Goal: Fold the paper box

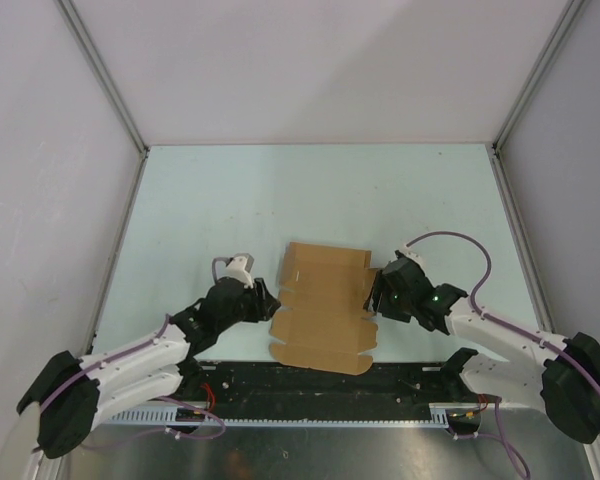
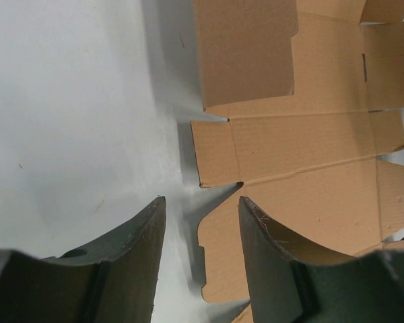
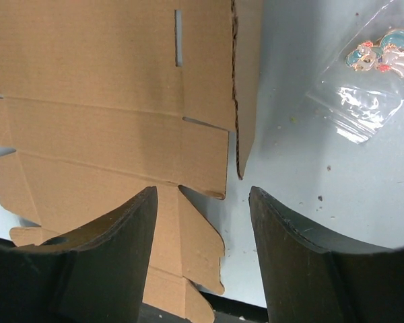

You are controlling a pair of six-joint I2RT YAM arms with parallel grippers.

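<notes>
While the paper box lies flat and unfolded on the tabletop, the left gripper sits at its nine o'clock edge, the right gripper at three o'clock, both with jaws apart, empty.

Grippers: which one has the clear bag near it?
The right gripper: the bag lies on the table ahead of it, beside the box. The left gripper has only box and table ahead.
</notes>
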